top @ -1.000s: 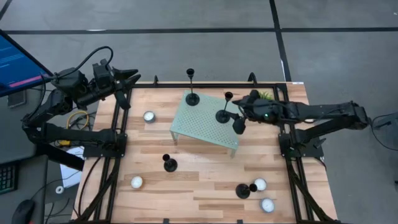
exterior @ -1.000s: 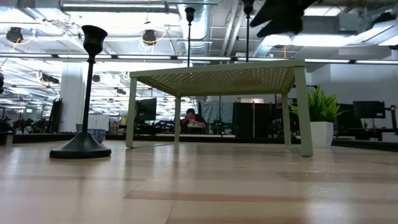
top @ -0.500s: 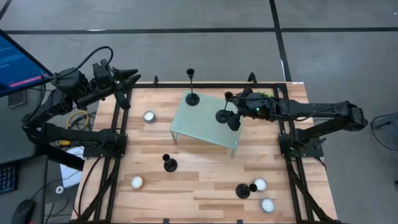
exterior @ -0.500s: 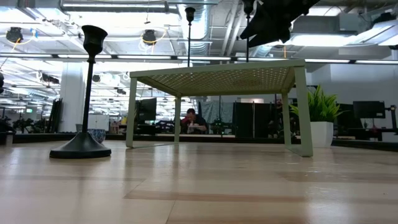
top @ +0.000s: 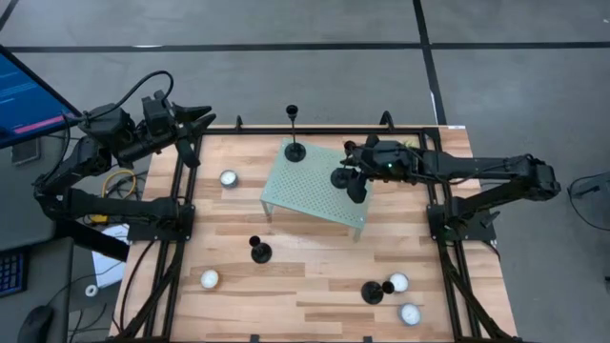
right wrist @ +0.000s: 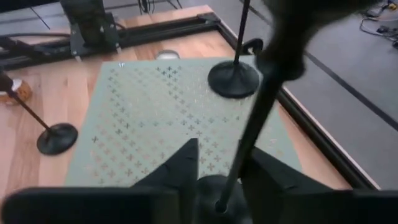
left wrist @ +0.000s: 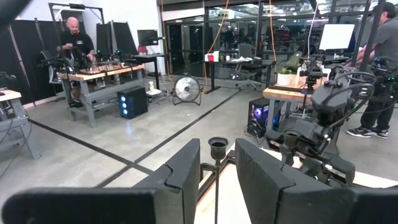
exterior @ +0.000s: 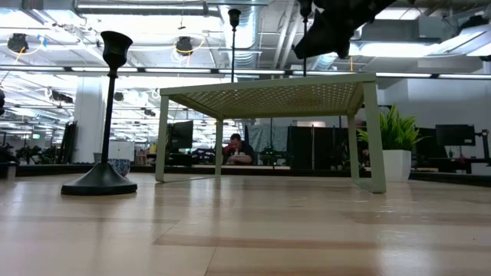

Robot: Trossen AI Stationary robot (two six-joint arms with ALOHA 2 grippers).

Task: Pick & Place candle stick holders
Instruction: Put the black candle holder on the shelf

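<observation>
Holder stem (right wrist: 249, 146) — between right gripper (right wrist: 217, 163) fingers (upright)

dark jointed arms (top: 477, 171), seemingly black cabling

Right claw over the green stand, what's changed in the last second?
The right claw moved leftward over the green stand and closed in around the stem of the candle stick holder standing there. The left claw, the other holders and the tealights stayed put.

high: overhead, facing straight down | low: tabletop level, facing across | wrists: close, forward-facing | shared: pale green perforated metal riser (top: 315, 186) (exterior: 268, 96) (right wrist: 180, 124)
</observation>
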